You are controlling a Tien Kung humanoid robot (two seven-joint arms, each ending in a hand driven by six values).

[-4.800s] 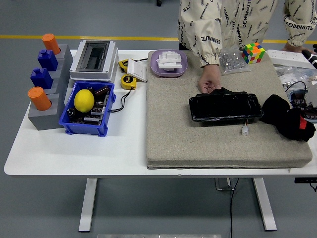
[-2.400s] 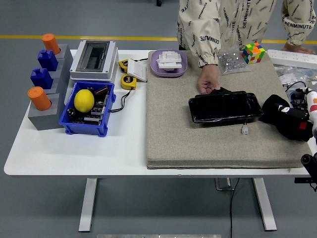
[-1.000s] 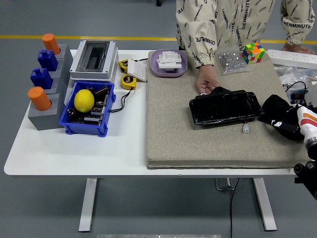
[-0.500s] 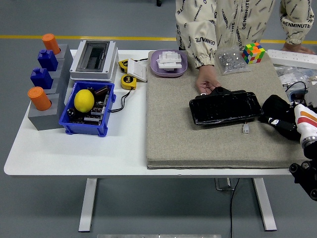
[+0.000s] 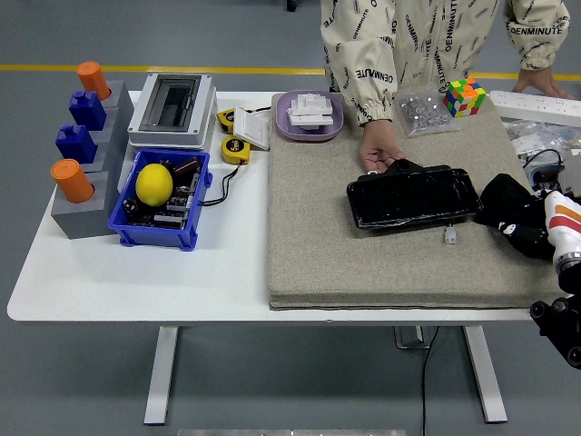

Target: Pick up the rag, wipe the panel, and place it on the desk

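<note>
I am watching my right hand [image 5: 556, 227] reaching onto the crumpled black cloth rag [image 5: 510, 205] at the mat's three o'clock edge; I cannot tell whether its fingers are closing. The rag is lying just beside the glossy black rectangular panel [image 5: 412, 197], whose twelve o'clock edge a person's hand [image 5: 379, 153] is holding, so a sweeping wipe could be striking that hand or snagging the small white connector [image 5: 449, 237].

Setting: an indoor lab or workshop test station. Indicators: a grey smooth floor [image 5: 227, 36] marked with a yellow line [image 5: 163, 69]; a white table [image 5: 136, 282] on metal legs; a felt mat [image 5: 363, 254] as work surface; a blue bin [image 5: 127, 227] of electronic parts; tape measures [image 5: 236, 149]; an electrical box [image 5: 172, 109]; a power strip [image 5: 536, 104]; loose cables.
</note>
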